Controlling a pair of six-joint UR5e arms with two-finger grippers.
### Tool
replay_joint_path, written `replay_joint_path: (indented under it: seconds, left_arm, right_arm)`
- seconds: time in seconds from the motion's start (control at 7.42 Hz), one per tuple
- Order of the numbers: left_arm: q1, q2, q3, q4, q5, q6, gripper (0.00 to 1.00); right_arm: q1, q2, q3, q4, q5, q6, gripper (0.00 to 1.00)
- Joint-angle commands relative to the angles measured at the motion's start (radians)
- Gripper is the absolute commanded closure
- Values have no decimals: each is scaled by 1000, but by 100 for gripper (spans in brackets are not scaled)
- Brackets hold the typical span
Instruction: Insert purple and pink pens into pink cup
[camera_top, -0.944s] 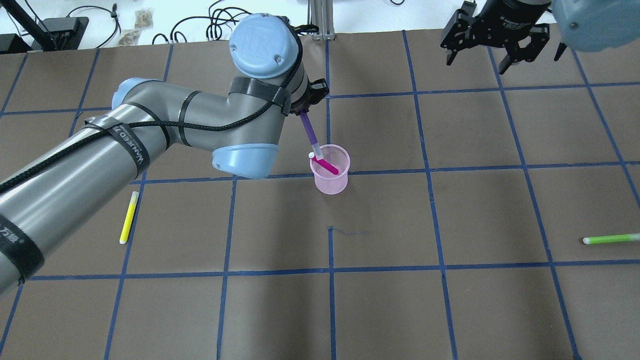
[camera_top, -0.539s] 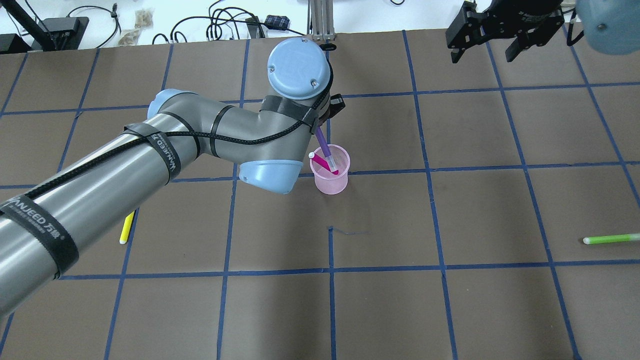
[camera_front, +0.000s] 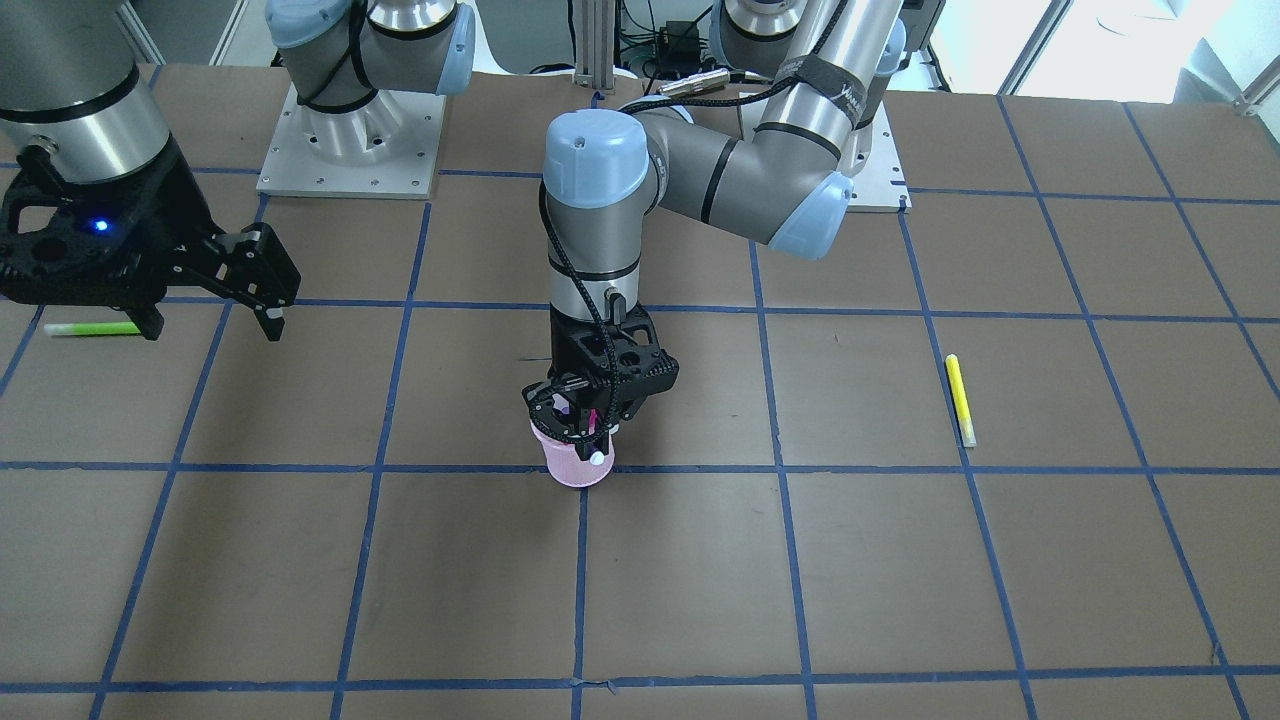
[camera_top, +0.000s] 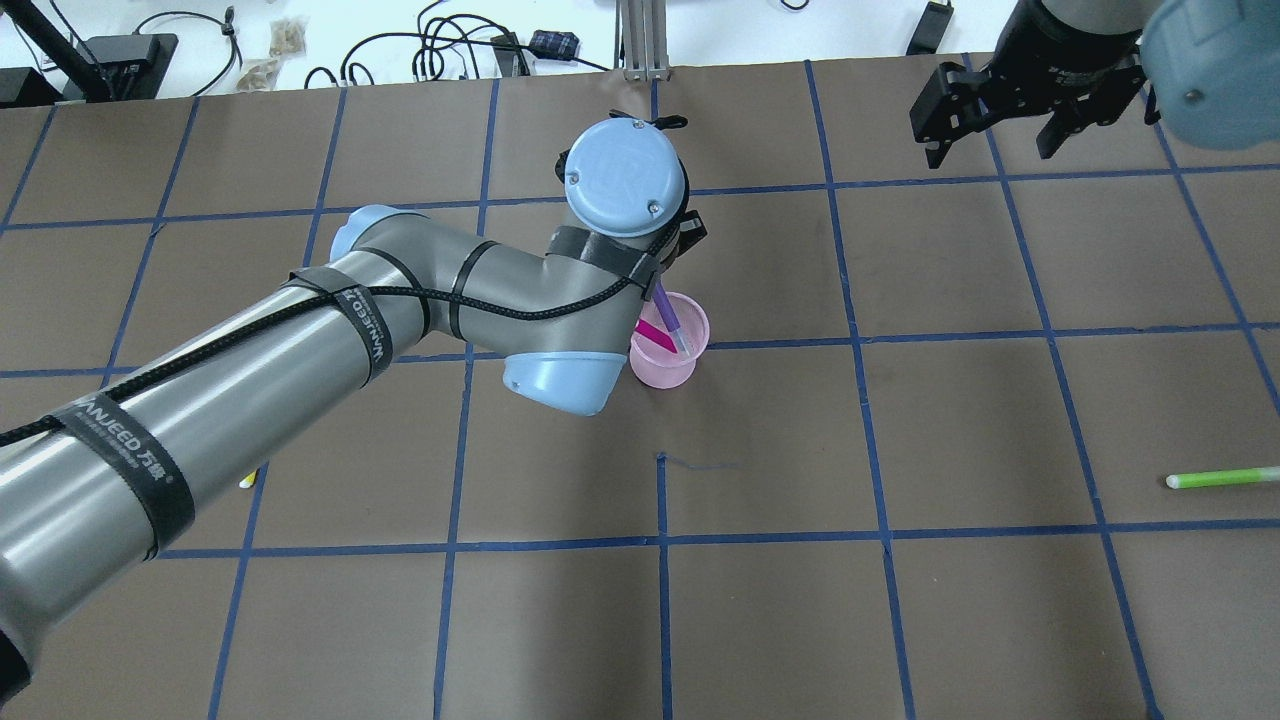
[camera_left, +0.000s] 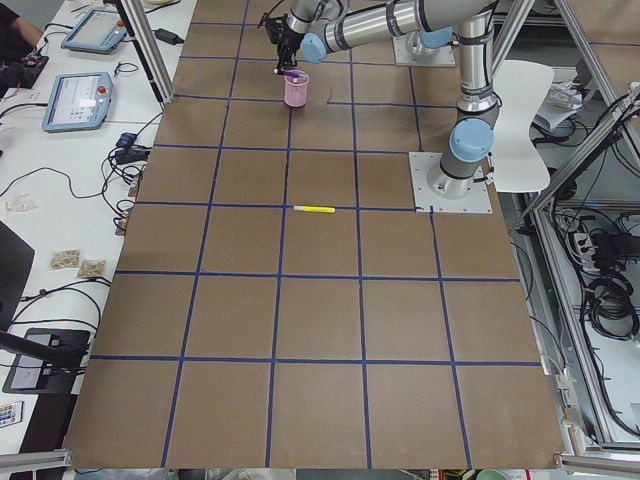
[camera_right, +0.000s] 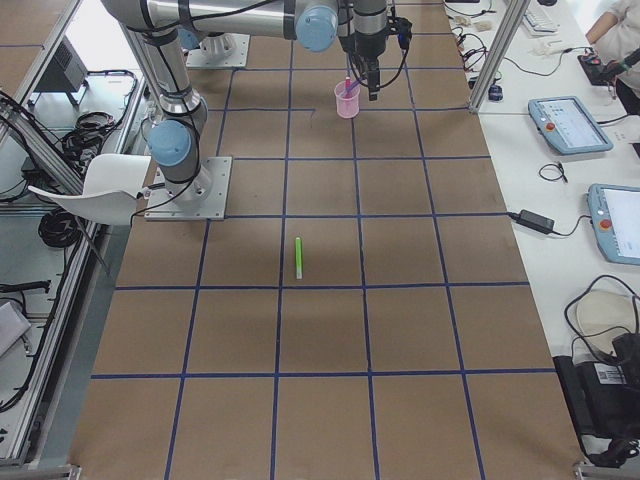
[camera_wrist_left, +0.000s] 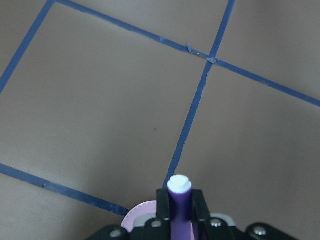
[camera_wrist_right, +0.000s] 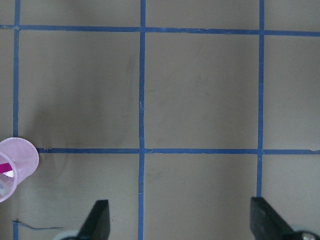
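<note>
The pink mesh cup (camera_top: 665, 372) stands near the table's middle, and it also shows in the front view (camera_front: 575, 470). A pink pen (camera_top: 650, 331) leans inside it. My left gripper (camera_front: 586, 412) hangs straight over the cup, shut on the purple pen (camera_top: 668, 312). The pen's lower end dips into the cup's mouth. In the left wrist view the purple pen (camera_wrist_left: 179, 207) sits between the fingers, with the cup's rim (camera_wrist_left: 137, 212) just below. My right gripper (camera_top: 1000, 112) is open and empty, far off at the back right.
A yellow pen (camera_front: 960, 400) lies on the robot's left side of the table. A green pen (camera_top: 1220, 478) lies at the right edge. Cables and gear sit beyond the far edge. Blue tape lines cross the brown tabletop.
My left arm has come down over the cup and lowered the purple pen further into its mouth. My right gripper has drifted slightly right and toward the robot.
</note>
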Motion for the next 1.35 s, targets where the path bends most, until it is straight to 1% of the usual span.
replay_joint_path:
  seconds: [0.0, 0.13, 0.27, 0.4, 0.54, 0.67, 0.94, 1.08, 1.21]
  left_arm:
    - [-1, 2, -15, 31, 2, 0, 92]
    - [-1, 6, -13, 31, 9, 3, 70]
    - [-1, 6, -9, 31, 23, 4, 40]
    - [-1, 6, -9, 31, 29, 6, 19]
    - [-1, 5, -9, 31, 29, 6, 14]
    - [-1, 5, -9, 33, 29, 9, 0]
    - [5, 15, 2, 31, 25, 17, 0]
    - [26, 40, 5, 24, 16, 55, 0]
    - [60, 52, 7, -11, 17, 128, 0]
  right_arm:
    - [3, -6, 4, -14, 3, 1, 0]
    - [3, -4, 1, -19, 3, -2, 0]
    - [3, -6, -5, -19, 3, -2, 0]
    - [3, -4, -6, -19, 4, 1, 0]
    - [3, -4, -7, -19, 4, 1, 0]
    - [3, -4, -5, -18, 4, 1, 0]
    - [4, -4, -3, -18, 3, 1, 0]
    - [4, -6, -6, -19, 4, 3, 0]
    - [10, -9, -7, -19, 6, 1, 0]
